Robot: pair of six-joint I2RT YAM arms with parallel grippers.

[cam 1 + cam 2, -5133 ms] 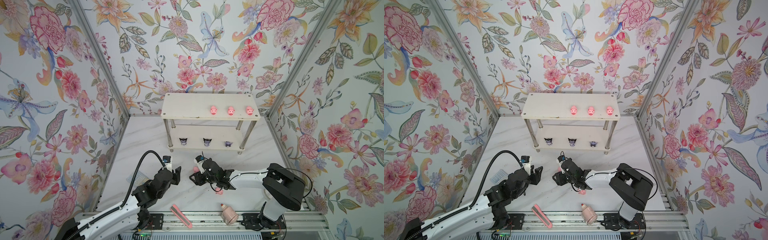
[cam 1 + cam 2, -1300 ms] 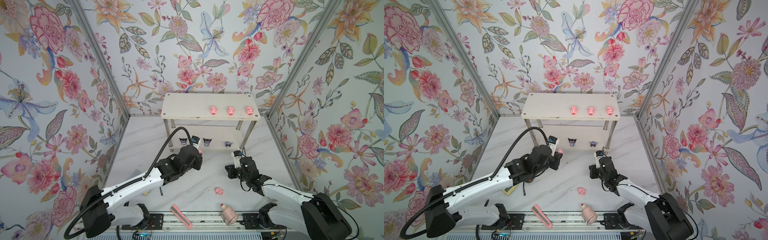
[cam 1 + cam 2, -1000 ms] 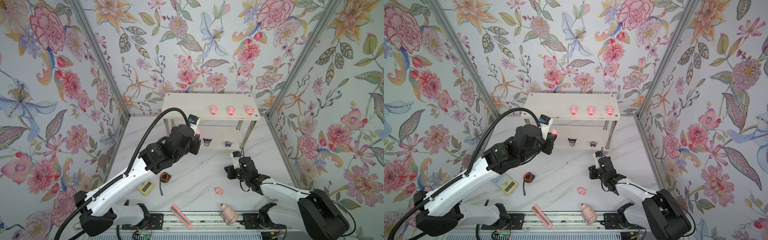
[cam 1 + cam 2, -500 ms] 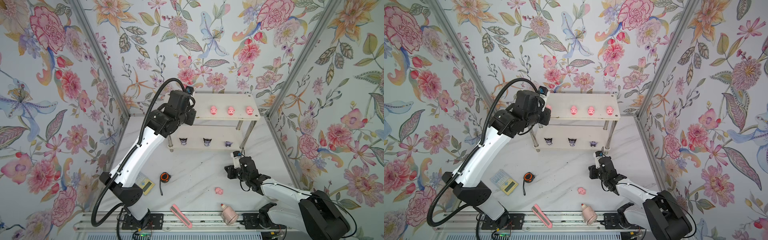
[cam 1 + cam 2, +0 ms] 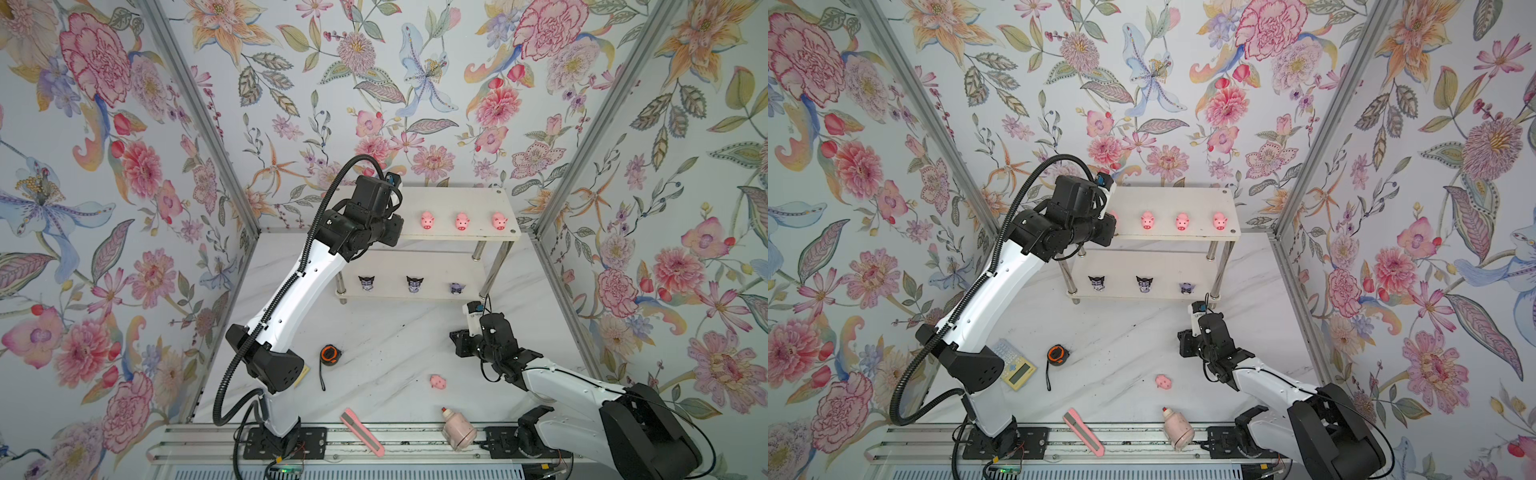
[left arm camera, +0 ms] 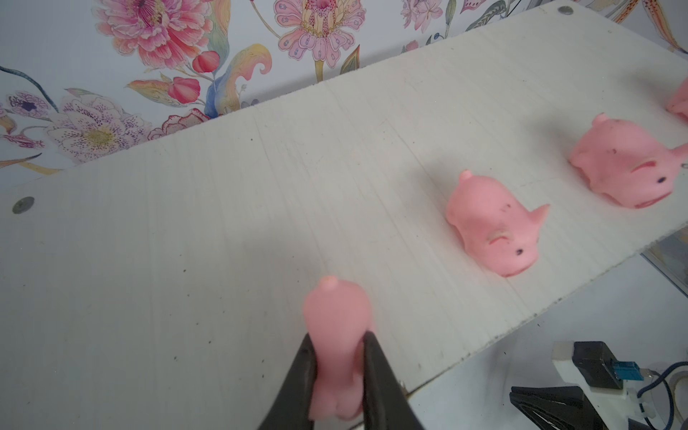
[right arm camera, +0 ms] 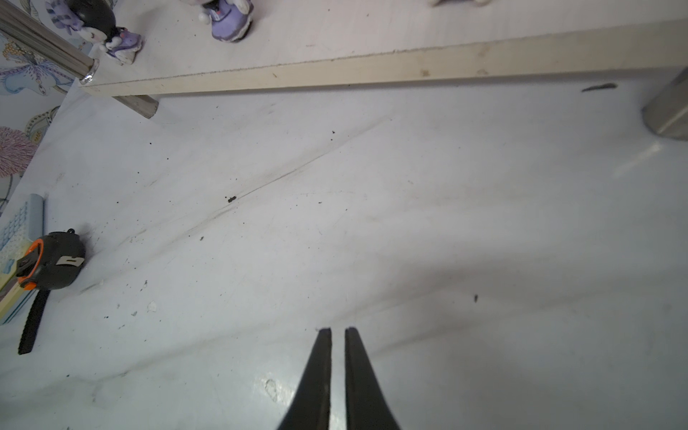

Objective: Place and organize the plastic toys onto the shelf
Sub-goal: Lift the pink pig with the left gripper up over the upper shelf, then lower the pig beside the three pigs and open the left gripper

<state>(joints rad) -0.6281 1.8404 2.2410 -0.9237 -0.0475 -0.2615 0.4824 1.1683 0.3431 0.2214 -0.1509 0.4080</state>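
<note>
Left pincer [image 6: 338, 337] clamps a pink pig [image 6: 337, 309] over the shelf [image 6: 186, 223], a grip the top views apparently hide.

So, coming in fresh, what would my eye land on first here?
Probably the white arm stretched to the shelf, its left hand pinching a pink pig over the top board next to a row of three pigs. Then three horned figurines on the lower board, and a stray pig lying on the table near the shut, empty right hand.
</note>
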